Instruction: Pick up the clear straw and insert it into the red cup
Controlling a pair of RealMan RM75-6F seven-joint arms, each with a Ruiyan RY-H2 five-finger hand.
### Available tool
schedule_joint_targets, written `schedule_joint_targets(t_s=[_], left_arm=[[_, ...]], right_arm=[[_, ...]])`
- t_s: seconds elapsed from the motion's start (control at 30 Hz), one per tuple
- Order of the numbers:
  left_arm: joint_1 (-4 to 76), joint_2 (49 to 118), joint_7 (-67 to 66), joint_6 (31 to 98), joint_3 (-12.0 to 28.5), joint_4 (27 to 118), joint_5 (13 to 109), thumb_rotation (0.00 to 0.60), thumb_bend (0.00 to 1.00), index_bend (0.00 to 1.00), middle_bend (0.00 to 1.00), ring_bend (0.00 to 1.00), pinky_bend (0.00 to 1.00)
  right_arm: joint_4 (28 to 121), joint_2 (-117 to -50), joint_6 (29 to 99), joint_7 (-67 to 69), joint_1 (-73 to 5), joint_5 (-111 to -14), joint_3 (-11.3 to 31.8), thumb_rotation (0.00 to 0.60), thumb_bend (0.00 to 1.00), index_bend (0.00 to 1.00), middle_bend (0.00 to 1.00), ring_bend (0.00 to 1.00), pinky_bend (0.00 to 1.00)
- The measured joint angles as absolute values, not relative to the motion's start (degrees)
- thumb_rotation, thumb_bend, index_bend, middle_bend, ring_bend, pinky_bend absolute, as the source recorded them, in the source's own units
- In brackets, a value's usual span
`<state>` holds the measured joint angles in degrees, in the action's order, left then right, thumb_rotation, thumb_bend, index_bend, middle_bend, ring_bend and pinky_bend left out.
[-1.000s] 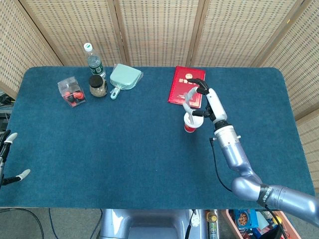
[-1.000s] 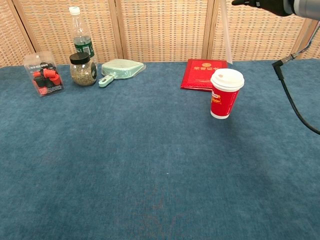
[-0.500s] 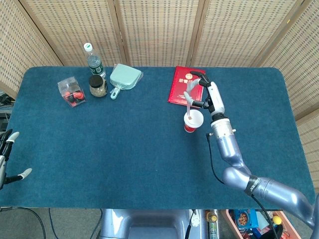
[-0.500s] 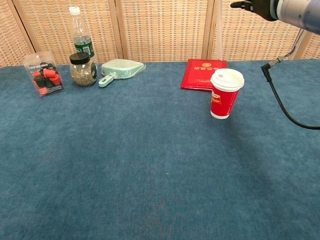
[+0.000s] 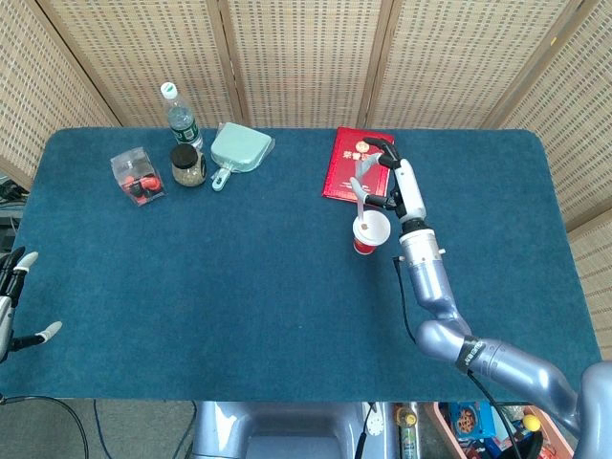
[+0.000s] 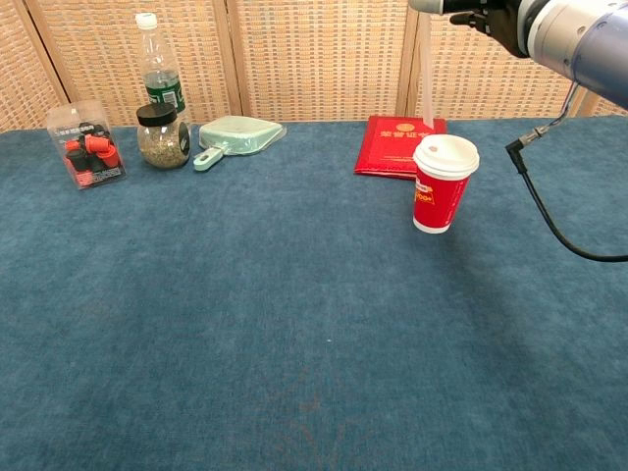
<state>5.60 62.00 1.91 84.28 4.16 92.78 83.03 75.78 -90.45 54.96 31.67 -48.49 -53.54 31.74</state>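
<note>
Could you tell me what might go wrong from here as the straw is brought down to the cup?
The right hand holds the clear straw high above the red cup, so its thin tip may miss the lid opening and bend. A sideways push could tip the cup onto the red booklet just behind it. The straw is nearly invisible, so its alignment is hard to judge.

A staged robot test area: blue-carpeted table [image 5: 239, 287] fenced by woven rattan screens [image 5: 306, 57]
</note>
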Motion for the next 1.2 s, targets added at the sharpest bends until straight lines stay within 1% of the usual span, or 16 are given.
schedule_joint_targets(t_s=[0.63,1.2], left_arm=[[6.00,62.12,2.02,83.35,4.33,92.37,82.20,0.600,0.07,0.00,0.00,0.00,0.00],[5.95,62.04,2.45,83.44,4.35,92.23,82.14,0.600,0.08,0.00,0.00,0.00,0.00]], right_arm=[[72.46,-92.87,53.25,30.65,-48.65,-55.04,31.16,0.600,0.48,0.70,0.23,0.00,0.00],[71.16,-93.45,52.37,30.19,-48.44,-55.96,31.03,0.600,0.48,0.70,0.23,0.00,0.00]])
